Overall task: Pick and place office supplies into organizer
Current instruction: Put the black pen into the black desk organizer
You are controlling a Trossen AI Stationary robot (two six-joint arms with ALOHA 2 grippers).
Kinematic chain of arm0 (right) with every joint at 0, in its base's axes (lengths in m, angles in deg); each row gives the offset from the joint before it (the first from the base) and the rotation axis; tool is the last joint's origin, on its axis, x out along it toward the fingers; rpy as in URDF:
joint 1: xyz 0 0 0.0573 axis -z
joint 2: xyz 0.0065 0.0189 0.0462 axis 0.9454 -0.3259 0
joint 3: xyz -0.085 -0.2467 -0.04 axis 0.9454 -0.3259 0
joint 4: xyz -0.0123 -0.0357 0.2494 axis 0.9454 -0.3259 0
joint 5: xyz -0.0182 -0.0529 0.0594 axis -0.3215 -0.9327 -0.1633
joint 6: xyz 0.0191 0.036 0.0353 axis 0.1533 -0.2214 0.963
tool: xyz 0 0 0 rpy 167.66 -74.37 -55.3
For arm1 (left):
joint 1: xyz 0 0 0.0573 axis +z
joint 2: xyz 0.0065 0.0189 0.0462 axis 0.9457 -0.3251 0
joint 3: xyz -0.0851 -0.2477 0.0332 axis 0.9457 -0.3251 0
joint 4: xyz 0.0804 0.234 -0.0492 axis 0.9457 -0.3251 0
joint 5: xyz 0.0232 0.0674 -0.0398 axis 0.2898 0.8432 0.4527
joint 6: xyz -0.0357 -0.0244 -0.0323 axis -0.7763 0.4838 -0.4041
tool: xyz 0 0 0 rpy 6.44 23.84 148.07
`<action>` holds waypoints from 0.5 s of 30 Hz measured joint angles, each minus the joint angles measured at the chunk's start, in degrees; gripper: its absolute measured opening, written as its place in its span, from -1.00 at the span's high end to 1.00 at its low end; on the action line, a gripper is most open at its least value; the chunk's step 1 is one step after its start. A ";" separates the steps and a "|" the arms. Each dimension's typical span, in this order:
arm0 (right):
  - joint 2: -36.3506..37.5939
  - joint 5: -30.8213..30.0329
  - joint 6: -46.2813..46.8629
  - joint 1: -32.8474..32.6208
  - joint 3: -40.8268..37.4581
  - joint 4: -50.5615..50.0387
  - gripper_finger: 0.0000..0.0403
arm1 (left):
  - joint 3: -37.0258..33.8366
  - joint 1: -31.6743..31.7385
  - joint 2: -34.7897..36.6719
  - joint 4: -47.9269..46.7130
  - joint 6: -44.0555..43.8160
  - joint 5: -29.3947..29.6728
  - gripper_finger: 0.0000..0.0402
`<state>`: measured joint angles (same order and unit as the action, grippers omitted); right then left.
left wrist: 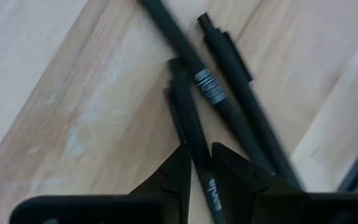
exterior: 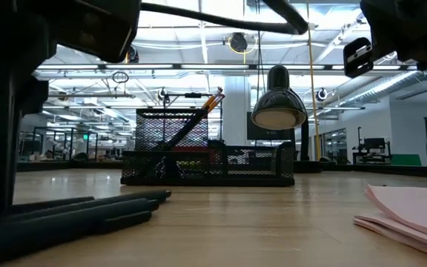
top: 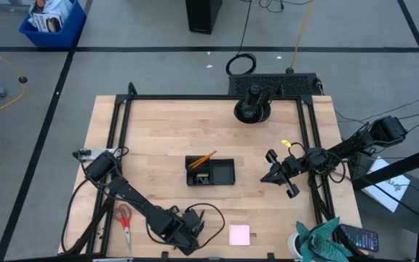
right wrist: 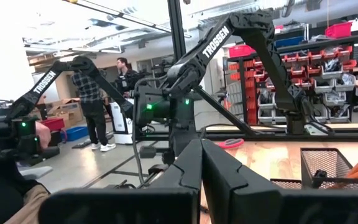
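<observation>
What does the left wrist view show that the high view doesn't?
Only the left wrist view: the left gripper with its jaws shut on one of three black pens lying on the wood. Only the high view: red-handled scissors, pink square sticky-note pad, black mesh organizer, right gripper hovering. Both: the wooden table.

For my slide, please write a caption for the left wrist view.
Left gripper closed around one black pen, with two more pens lying beside it on the wooden table.
</observation>
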<state>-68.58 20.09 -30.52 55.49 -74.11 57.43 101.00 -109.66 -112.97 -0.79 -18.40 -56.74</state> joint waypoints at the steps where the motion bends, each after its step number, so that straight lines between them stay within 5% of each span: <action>1: 0.00 0.00 0.00 0.01 0.03 0.02 1.00 | 0.10 0.00 -0.52 -0.87 -0.01 -0.61 0.66; 8: 0.00 0.00 0.00 0.00 0.04 -0.16 1.00 | 0.30 -0.11 -2.35 -5.07 0.36 -3.67 0.67; 15: 0.00 0.00 0.00 0.02 0.04 -0.19 1.00 | 0.31 1.03 -2.32 -8.86 10.74 -3.31 0.66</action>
<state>-68.58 20.09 -30.52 55.52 -74.07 57.24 101.31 -108.63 -115.30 -9.65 -7.66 -60.06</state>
